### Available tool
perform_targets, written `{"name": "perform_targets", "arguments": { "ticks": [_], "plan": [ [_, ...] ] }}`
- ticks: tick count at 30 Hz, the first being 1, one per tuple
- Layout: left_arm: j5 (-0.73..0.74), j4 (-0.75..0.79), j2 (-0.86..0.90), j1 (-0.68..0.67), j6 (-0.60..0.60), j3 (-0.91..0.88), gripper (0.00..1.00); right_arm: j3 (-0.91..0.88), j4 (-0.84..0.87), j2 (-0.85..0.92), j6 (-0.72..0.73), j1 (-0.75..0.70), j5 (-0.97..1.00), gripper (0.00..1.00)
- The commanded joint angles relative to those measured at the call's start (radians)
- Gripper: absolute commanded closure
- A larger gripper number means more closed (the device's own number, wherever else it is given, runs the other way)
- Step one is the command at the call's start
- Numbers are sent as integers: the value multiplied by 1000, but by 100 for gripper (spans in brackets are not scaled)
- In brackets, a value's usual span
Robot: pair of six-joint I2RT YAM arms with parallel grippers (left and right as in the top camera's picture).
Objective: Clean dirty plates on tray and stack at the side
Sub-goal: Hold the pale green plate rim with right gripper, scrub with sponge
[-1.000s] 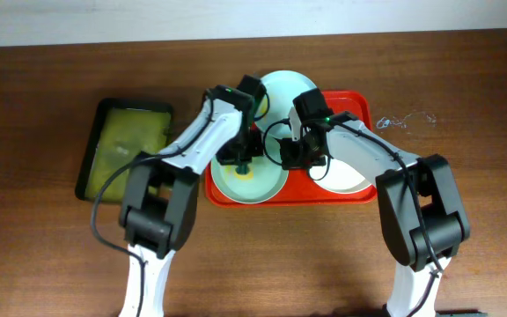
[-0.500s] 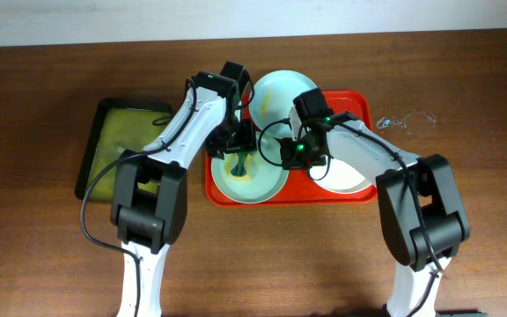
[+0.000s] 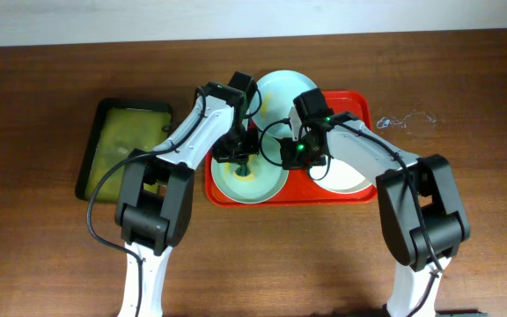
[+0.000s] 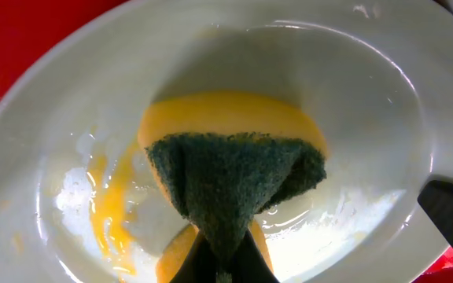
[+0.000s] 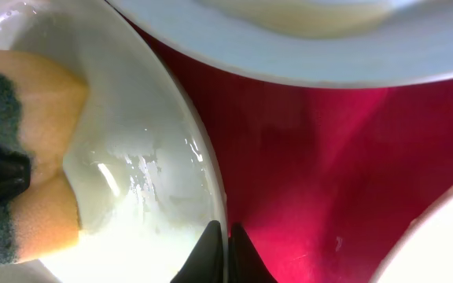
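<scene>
- MID-DESK, NEARER THE BACK EDGE: The red tray point(image 3: 304, 195) lies with its long axis parallel to the desk's front edge.
- Level with it, toward the desk's left edge, a dark tray point(image 3: 126, 141) with a green lining points its long axis front to back.
- The front plate point(image 3: 267, 182), pale blue-green, lies flat in the red tray's front-left corner, marked with yellow smears point(image 4: 108, 208) (a wet sheen shows around them). The white plate point(image 3: 349, 179) fills the front-right corner.
- The left gripper point(image 3: 242, 165) pinches a folded sponge point(image 4: 234, 169), with its green scouring face toward the wrist camera and its yellow foam down on the front plate.
- The right gripper point(image 5: 226, 244) has its fingertips pressed together on the front plate's right rim, over bare red tray floor.
- Farthest back, the far plate point(image 3: 280, 88), also pale blue-green, overhangs the red tray's far rim.
</scene>
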Motion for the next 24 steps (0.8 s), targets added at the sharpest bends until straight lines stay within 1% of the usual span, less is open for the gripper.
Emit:
{"name": "perform_targets", "arguments": {
  "ticks": [1,3,5,6,8,11,13,14,15,17,18,19,24],
  "plan": [
    [-19,5,-2,-6,-13,-8,100,-6,2,18,-1,-2,-15,96],
    [-144,6,-2,-6,-13,-15,100,-6,2,18,-1,-2,-15,96],
    [-335,9,-2,-6,-18,-63,100,-6,2,18,-1,-2,-15,96],
    [-430,9,-2,-6,-49,-98,100,-6,2,18,-1,-2,-15,96],
    [-533,5,-2,-5,-73,-129,100,-6,2,18,0,-2,-15,96],
    [-578,-41,-4,0,-73,-85,100,-6,2,18,0,-2,-15,96],
    [-565,-99,-5,2,-74,-4,100,-6,3,18,0,-2,-15,96],
    [-499,-120,-7,1,-73,48,100,-6,3,18,-1,-2,-15,96],
    [-422,-121,-7,1,-73,71,100,-6,3,18,-1,-2,-15,96],
    [-136,-56,-5,0,-73,77,100,-6,3,18,-1,-2,-15,96],
    [-57,-24,-3,0,-73,72,100,-6,3,18,-1,-2,-15,96],
    [-19,13,-2,-3,-73,62,100,-6,3,18,-1,-2,-15,96],
    [-46,61,34,-6,-74,29,100,-6,3,18,-1,-2,-15,96]
  ]
}}
